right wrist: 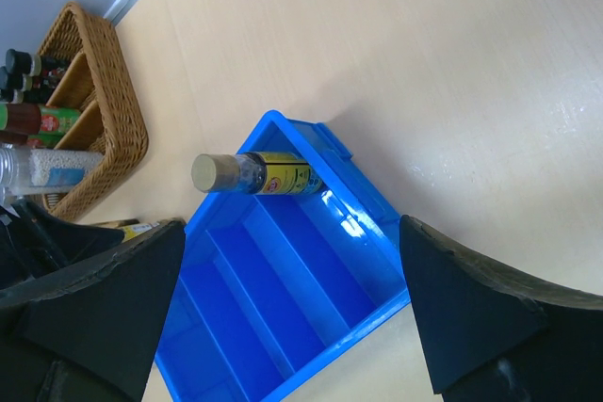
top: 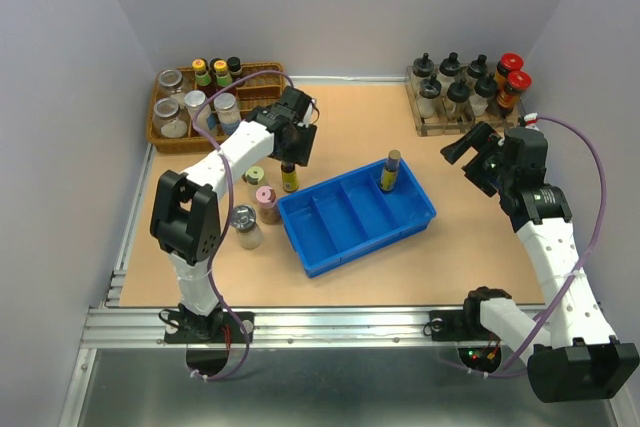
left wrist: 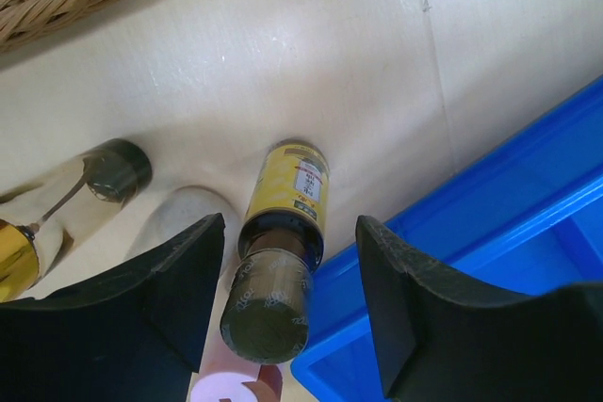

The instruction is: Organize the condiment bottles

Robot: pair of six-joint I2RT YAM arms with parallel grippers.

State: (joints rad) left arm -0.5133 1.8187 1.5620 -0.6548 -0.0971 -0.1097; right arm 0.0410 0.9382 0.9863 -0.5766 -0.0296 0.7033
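Both jaws gape wide, left jaws flanking an amber bottle (left wrist: 280, 247), right jaws empty.

Six condiment bottles. The first slim amber bottle (top: 390, 171) stands upright in the 2 o'clock end compartment of the blue bin (top: 335, 215). The second slim bottle (top: 289, 179), dark-capped and yellow-labelled, stands upright just off the bin's 10 o'clock corner. The third slim bottle (left wrist: 113, 168) is at its 9 o'clock, pose unclear. The pale-green-lidded jar (top: 255, 175), pink-lidded jar (top: 265, 197) and grey-metal-lidded jar (top: 245, 219) stand clustered at the bin's 9 o'clock.
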